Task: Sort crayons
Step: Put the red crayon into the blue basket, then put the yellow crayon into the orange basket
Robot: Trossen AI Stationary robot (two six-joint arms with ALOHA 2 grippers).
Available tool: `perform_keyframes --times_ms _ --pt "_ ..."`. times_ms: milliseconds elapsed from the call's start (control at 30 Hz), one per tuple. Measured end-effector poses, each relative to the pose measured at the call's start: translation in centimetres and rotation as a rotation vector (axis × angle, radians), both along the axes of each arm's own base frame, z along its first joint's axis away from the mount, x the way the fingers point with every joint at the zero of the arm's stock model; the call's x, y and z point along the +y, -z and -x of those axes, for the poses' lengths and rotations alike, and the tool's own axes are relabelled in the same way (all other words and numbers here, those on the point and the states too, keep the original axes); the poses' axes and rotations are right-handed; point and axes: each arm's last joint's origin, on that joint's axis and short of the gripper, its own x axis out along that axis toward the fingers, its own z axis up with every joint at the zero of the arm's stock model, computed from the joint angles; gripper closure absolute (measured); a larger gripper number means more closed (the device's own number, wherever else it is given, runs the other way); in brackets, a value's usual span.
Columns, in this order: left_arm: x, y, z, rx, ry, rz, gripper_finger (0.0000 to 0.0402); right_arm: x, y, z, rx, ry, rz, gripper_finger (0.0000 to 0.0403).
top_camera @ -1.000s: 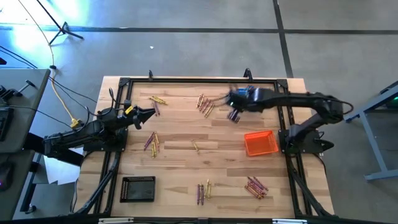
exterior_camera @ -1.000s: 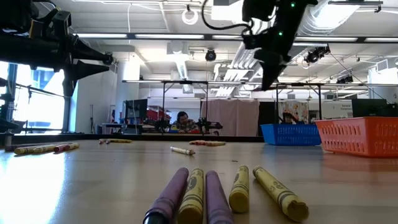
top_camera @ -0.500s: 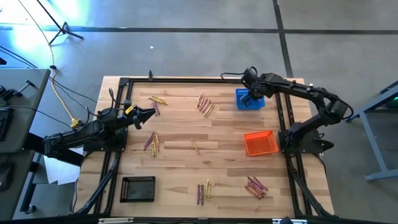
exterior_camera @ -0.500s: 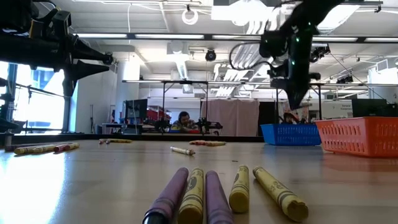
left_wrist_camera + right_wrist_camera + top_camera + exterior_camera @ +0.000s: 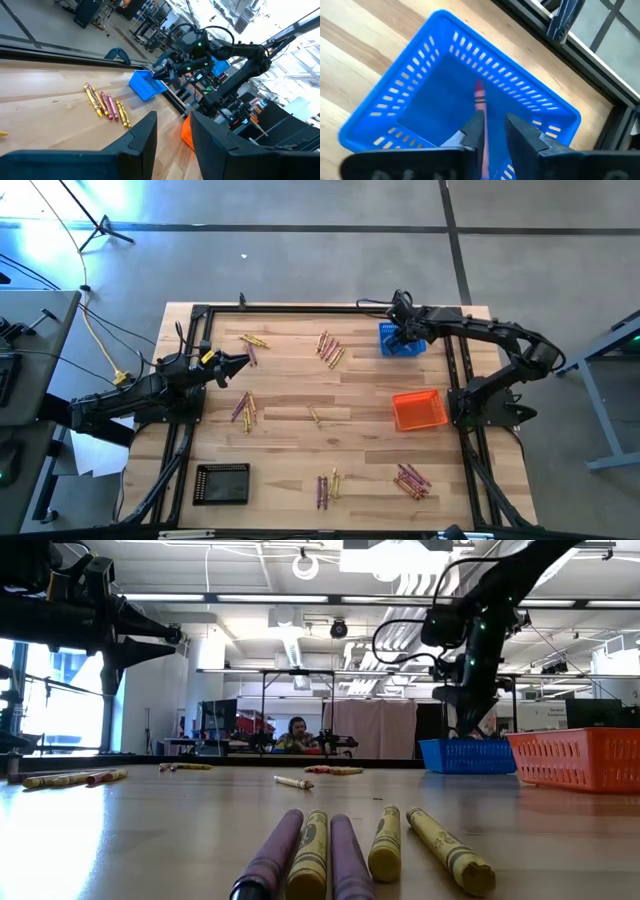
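Note:
Crayons lie in small groups on the wooden table: yellow and purple ones [image 5: 252, 340] at the far left, more [image 5: 330, 348] at the far middle, others [image 5: 244, 408] mid left, and two groups near the front edge [image 5: 327, 485] [image 5: 410, 480]. My right gripper [image 5: 494, 122] hangs over the blue basket [image 5: 400, 340] at the far right, pointing steeply down, its fingers apart. A reddish-purple crayon [image 5: 479, 97] stands on end in the basket, its upper part between the fingers. My left gripper [image 5: 243, 363] waits open and level at the table's left side. My right gripper has the reddish-purple crayon running along the inner side of one finger [image 5: 472, 131], with a gap to the other finger. I cannot tell whether that finger touches the crayon. The crayon points away from the fingers, into the blue basket.
An orange basket [image 5: 418, 410] stands at the right, nearer than the blue one. A black basket [image 5: 222, 483] sits at the near left. A dark metal frame [image 5: 320, 308] runs around the table's edges. Several crayons [image 5: 350, 850] lie close to the low camera.
My right gripper has swung from beside the far-middle crayons toward the table's right edge and has sunk over the blue basket. Over the last half second it has only dropped slightly.

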Motion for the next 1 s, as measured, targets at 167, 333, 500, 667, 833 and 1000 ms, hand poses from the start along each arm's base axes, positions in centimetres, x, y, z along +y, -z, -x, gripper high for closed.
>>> perform_keyframes --times_ms 167,333,500,667,833,1000 --pt "0.0 0.0 0.0 0.000 0.000 0.000 0.0296 0.4 -0.6 -0.5 -0.009 -0.025 -0.017 0.0303" --pt "0.0 0.0 0.0 0.000 0.000 0.000 0.0296 1.4 -1.9 -1.6 -0.038 -0.055 -0.070 0.0298" --pt "0.0 0.0 0.0 0.000 0.000 0.000 0.0296 3.2 -3.4 -3.9 -0.186 -0.093 -0.129 0.0311" --pt "0.0 0.0 0.0 0.000 0.000 0.000 0.0296 7.7 -3.8 -7.4 -0.354 -0.230 -0.155 0.0328" --pt "0.0 0.0 0.0 0.000 0.000 0.000 0.0296 13.6 -3.2 -11.2 -0.478 -0.355 -0.093 0.0336" --pt "0.0 0.0 0.0 0.000 0.000 0.000 0.0296 18.7 -0.5 -14.3 -0.564 -0.442 -0.068 0.0336"
